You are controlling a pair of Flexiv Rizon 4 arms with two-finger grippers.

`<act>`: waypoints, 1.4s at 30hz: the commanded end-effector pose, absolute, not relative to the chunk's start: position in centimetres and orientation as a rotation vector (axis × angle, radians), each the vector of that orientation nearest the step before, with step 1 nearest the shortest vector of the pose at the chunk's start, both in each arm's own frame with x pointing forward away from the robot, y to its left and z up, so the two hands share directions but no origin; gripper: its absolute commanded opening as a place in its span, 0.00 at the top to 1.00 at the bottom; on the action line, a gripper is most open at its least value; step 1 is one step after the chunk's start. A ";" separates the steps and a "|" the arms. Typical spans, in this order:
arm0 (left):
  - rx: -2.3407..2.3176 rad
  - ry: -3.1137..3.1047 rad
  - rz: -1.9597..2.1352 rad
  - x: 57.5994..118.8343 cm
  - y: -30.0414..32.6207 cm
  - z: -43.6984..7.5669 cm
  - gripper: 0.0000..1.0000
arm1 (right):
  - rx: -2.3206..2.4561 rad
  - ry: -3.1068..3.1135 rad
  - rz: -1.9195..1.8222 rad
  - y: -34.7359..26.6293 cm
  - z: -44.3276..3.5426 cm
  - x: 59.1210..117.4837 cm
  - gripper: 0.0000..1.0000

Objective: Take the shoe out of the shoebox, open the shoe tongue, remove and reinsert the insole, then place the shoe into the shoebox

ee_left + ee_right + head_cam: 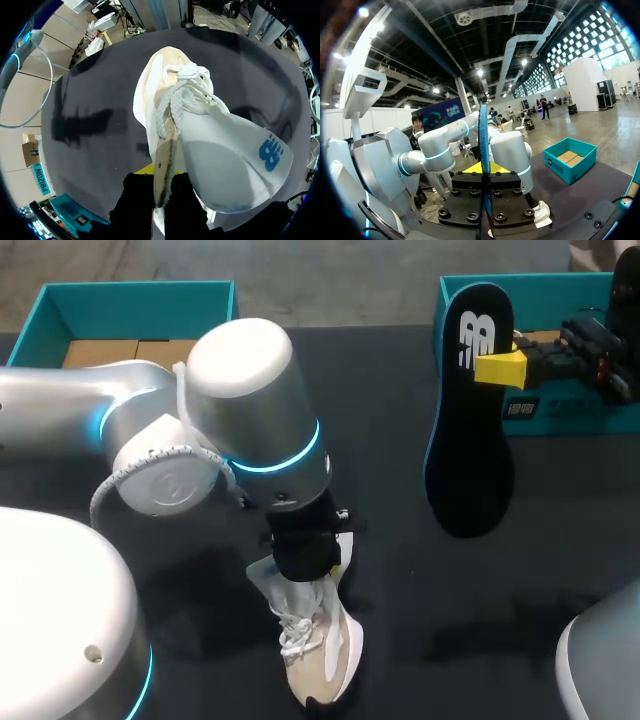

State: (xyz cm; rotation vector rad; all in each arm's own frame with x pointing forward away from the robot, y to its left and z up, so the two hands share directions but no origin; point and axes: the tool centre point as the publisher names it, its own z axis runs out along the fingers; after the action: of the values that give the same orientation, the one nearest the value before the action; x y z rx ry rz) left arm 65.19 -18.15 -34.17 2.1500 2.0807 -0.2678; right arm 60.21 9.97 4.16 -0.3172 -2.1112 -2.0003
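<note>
A beige and white shoe (318, 652) lies on the black table, toe toward me. My left gripper (305, 558) stands over its heel end, shut on the upper's edge. In the left wrist view that beige edge runs between the fingers of my left gripper (161, 176), beside the raised white tongue (235, 160) and the laces (185, 95). The black insole (468, 420) hangs upright at the right, clear of the table. My right gripper (497, 368) is shut on it near its top. The right wrist view shows the insole (483, 135) edge-on between the yellow tips of my right gripper (483, 171).
A teal shoebox (545, 410) stands at the back right, just behind the insole. Another teal box (130, 302) with a cardboard insert sits at the back left. My left arm (230, 420) covers the table's middle left.
</note>
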 end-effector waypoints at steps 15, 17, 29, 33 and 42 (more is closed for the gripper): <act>2.043 2.085 -0.385 66.1 -19.5 -35.9 0.70 | -0.317 -2.112 -1.994 10.2 4.1 60.5 1.00; 2.045 2.058 -0.400 66.1 -19.8 -35.8 0.68 | -0.317 -2.112 -1.994 10.2 4.1 60.5 1.00; 2.075 1.956 -0.396 65.7 -21.1 -34.8 0.68 | -0.317 -2.112 -1.994 10.2 4.1 60.5 1.00; 2.089 1.964 -0.395 66.3 -21.8 -34.6 0.60 | -0.317 -2.112 -1.994 10.2 4.1 60.5 1.00; 2.124 2.018 -0.403 67.0 -22.3 -33.6 0.45 | -0.317 -2.112 -1.994 10.2 4.1 60.5 1.00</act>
State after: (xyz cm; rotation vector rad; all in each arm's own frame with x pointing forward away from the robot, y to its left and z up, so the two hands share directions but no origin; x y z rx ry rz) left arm 66.54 -21.58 -33.98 2.0900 1.9964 -0.4262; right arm 60.21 9.97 4.16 -0.3173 -2.1112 -2.0003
